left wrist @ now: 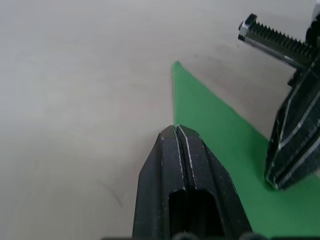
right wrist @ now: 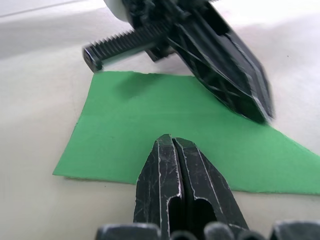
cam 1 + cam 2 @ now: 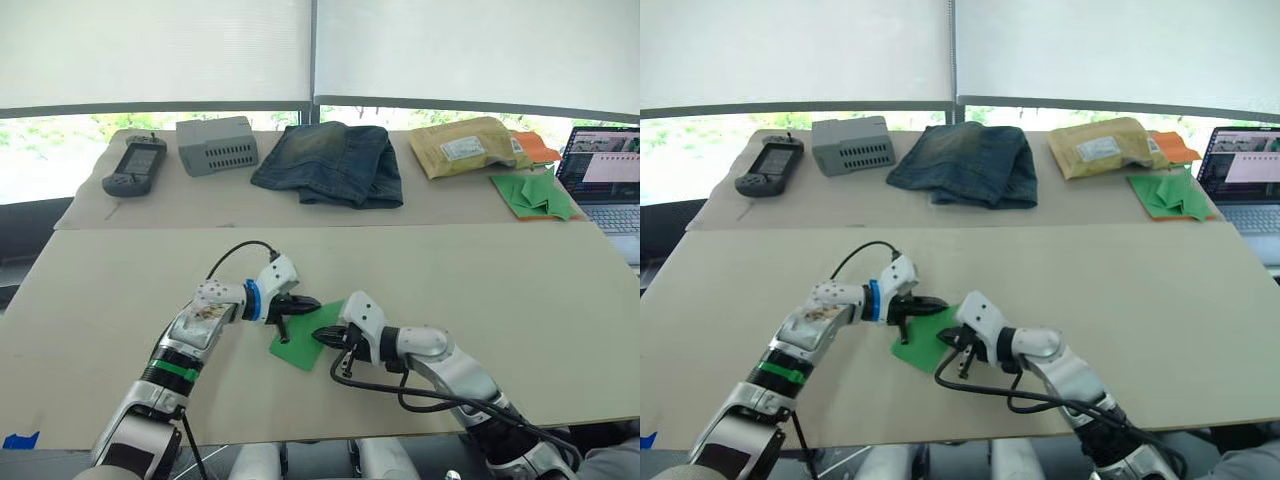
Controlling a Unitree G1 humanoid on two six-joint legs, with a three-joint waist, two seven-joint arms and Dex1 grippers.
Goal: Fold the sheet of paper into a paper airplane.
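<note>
The left gripper [image 3: 287, 322] has its two black fingers pressed together with nothing between them, tips down on the sheet of paper [image 3: 305, 343] near its 10 o'clock edge. The right gripper [image 3: 330, 340] is likewise closed flat on itself, its tips resting on the sheet's 3 o'clock edge. In the right wrist view the paired fingers [image 2: 176, 165] point across the green sheet toward the other gripper, which touches the paper at the far side.

The sheet lies flat on the near tan table [image 3: 500, 300], in the middle of it, between the two grippers, one corner pointing away from the robot.

On the far table, from 10 o'clock round to 2 o'clock, sit a handheld controller [image 3: 134, 166], a grey vented box [image 3: 217, 145], folded blue jeans [image 3: 332, 163], a padded yellow mailer [image 3: 470, 146], orange paper [image 3: 538, 146] and a pile of green folded papers [image 3: 535, 194]. An open laptop [image 3: 607, 180] stands at the 2 o'clock edge.
</note>
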